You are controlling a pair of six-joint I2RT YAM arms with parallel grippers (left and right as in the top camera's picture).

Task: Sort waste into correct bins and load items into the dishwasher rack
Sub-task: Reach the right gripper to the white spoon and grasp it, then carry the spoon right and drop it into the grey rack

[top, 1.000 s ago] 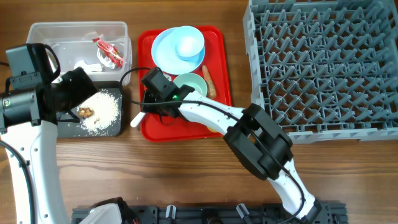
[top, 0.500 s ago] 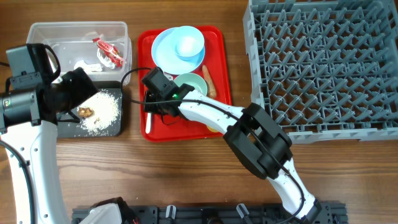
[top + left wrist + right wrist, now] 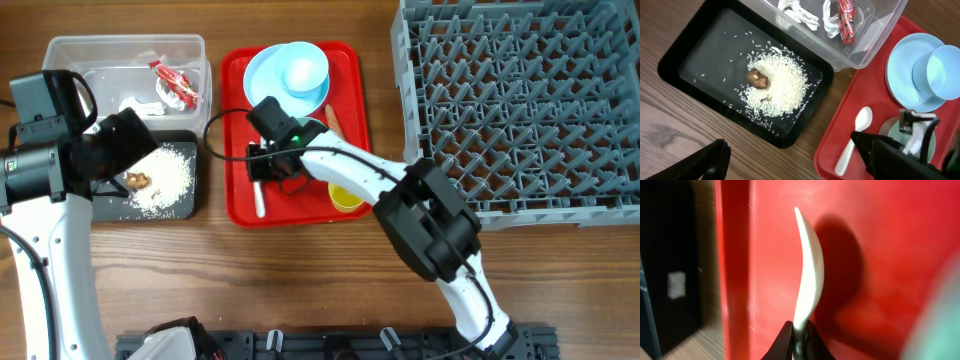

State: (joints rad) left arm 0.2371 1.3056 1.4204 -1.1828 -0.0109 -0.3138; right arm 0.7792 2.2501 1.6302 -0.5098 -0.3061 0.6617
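- My right claw is pinched tight on the neck of the white spoon, which juts straight out from my fingertips, edge-on.
- Right beneath claw and spoon lies the red tray, with the spoon's shadow on it.
- Near the claw, on that tray, sit the yellow cup, a pale bowl and the carrot-like stick. Past them is the blue plate carrying a blue bowl.
- Across the tray's rim from the claw is the black tray, holding rice crumbs and the brown lump. My left claw hangs over it, fingers wide apart and empty.
- Beyond that is the clear tub, with the red wrapper and white scrap inside.
- Farthest off, on the opposite side, stands the grey rack.
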